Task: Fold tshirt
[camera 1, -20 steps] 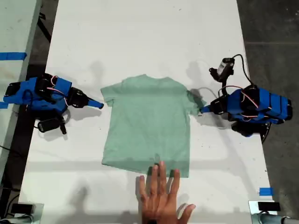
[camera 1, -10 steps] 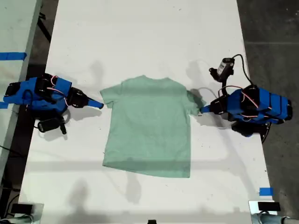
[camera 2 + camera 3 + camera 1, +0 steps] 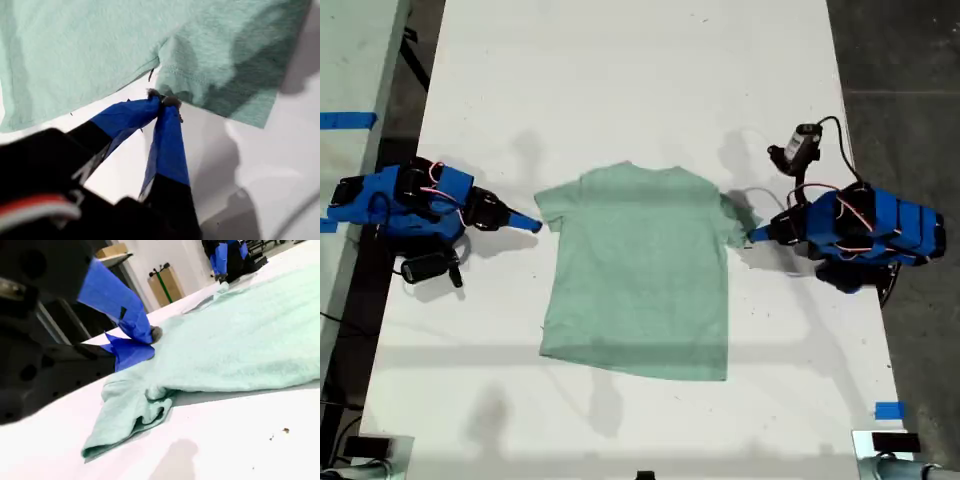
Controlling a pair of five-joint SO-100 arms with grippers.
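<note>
The pale mint-green tshirt lies flat, collar toward the far side, in the middle of the white table. My first gripper is at the exterior view's right. In the first wrist view it is shut, tips touching the hem of the sleeve. My second gripper is at the exterior view's left. Its blue jaws are shut at the edge of the rumpled other sleeve. I cannot tell whether either gripper pinches fabric. The first arm shows far across the shirt.
A black cable curls beside the arm on the exterior view's right. Blue tape marks the table's near corner on that side. Another table stands at the exterior view's left, dark floor at its right. Cardboard boxes stand beyond.
A person's hand that lay on the table at the shirt's bottom hem one second ago has withdrawn out of view. Shirt and both arms have not moved.
</note>
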